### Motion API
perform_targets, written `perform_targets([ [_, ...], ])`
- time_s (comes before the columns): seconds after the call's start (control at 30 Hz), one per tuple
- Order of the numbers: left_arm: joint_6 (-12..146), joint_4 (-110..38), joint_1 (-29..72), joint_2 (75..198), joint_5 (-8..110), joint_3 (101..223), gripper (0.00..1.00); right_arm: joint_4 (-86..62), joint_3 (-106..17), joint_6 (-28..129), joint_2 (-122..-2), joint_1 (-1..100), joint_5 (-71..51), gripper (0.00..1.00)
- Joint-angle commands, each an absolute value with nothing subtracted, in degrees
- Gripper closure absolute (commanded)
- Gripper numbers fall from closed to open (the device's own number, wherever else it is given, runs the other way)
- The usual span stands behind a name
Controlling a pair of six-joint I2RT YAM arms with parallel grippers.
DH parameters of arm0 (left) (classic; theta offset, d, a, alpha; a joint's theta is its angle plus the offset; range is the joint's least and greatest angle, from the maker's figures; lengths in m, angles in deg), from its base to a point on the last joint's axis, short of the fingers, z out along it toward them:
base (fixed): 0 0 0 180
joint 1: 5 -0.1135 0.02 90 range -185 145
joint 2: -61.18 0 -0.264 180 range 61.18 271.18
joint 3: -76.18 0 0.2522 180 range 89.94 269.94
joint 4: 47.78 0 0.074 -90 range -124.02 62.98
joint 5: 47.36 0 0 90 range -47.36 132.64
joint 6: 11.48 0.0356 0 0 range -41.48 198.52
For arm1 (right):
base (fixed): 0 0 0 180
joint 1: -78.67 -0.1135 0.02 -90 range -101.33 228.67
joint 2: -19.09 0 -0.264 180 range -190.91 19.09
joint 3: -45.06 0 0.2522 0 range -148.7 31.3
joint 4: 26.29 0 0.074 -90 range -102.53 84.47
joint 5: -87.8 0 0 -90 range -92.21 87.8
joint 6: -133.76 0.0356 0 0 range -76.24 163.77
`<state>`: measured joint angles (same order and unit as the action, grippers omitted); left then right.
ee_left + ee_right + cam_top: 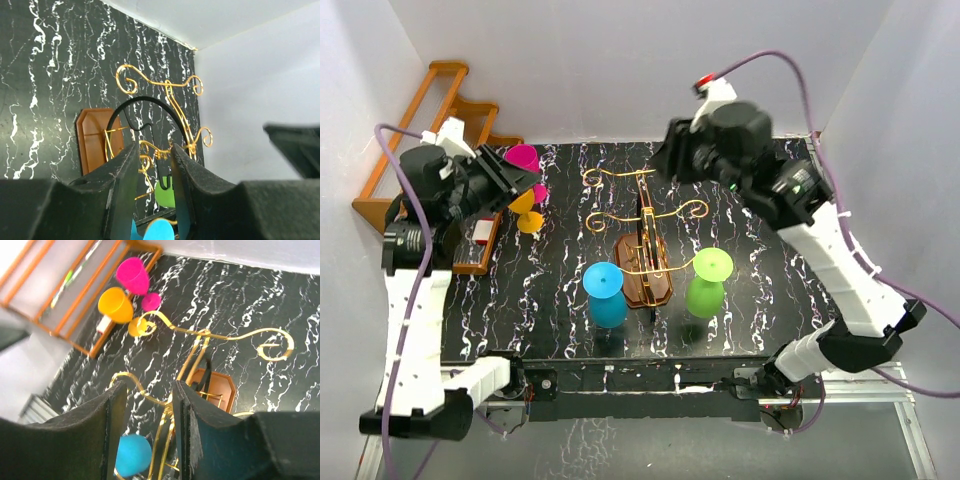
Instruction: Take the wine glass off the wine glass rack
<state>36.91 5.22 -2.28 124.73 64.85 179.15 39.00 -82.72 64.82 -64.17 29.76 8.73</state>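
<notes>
From the overhead camera I see the black marbled bench filling the middle of the view. A stepped orange-brown shelf stands off its 10 o'clock corner.

The wine glass rack stands at the centre of the bench, its oval wooden base at the near end and its gold wire arms curling out to 9 and 3 o'clock. Two glasses are on it, foot uppermost, at the ends of the nearest wire arm. The blue wine glass is at 8 o'clock of the base and the green wine glass at 3 o'clock.

A pink glass and a yellow glass stand near the shelf at 10 o'clock, right beside my left arm's wrist.

The left end effector is released: its fingers stand a narrow gap apart with nothing between them, pointing across at the rack. The right end effector is up at 12 o'clock over the far arms of the rack. It is also released, and I can see the gold wire through the gap but well below it.
</notes>
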Motion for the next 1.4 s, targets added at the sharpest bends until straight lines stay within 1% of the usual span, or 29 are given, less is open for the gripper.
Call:
perform_targets([
  [0.0,37.46,5.48,-2.64,118.07,69.28,177.3,0.69,32.78,-80.71,77.59,-59.16,47.01,-15.73,0.56],
  [0.1,39.31,9.69,-2.7,116.99,72.4,178.97,0.69,32.48,-70.98,83.35,-54.63,59.58,-30.03,0.56],
  [0.13,39.85,11.01,-2.65,116.86,72.88,179.7,0.69,32.47,-67.91,84.44,-52.63,63.16,-33.08,0.55],
  [0.17,40.47,12.23,-2.69,116.63,73.1,180.56,0.69,32.52,-64.98,85.07,-50.51,64.84,-36.04,0.54],
  [0.23,41.17,13.92,-2.62,116.54,74.03,182.15,0.69,33.02,-59.87,86.56,-45.91,67.35,-38.22,0.51],
  [0.3,41.34,15.19,-2.62,116.78,75.61,183.91,0.69,36.13,-57.17,88.15,-41.57,68.82,-37.53,0.51],
  [0.47,40.24,16.13,-2.69,117.22,79.33,184.53,0.69,43.36,-56.33,90.12,-36.19,69.09,-34.15,0.48],
  [0.63,37.16,12.82,-2.67,116.82,83.29,182.09,0.69,51.02,-55.59,91.27,-31.44,69.05,-33.4,0.48],
  [0.8,30.91,5.85,-2.68,117.18,87.08,177.84,0.69,50.24,-44.41,96.23,-22.82,69.06,-42.66,0.51],
  [0.93,29.15,3.92,-2.66,118.98,87.46,177.64,0.69,47.63,-35.07,98.65,-16.48,69.0,-48.72,0.53],
  [1.03,28.91,3.39,-2.69,120.4,87.4,178.19,0.69,48.04,-31.95,98.0,-15.19,69.07,-49.47,0.53],
  [1.2,27.97,2.53,-2.67,121.65,87.16,179.13,0.69,49.39,-29.39,96.43,-15.05,68.98,-47.22,0.53],
  [1.37,27.27,2.16,-2.64,121.98,86.63,179.66,0.69,46.86,-26.21,96.44,-15.25,69.01,-44.47,0.53],
])
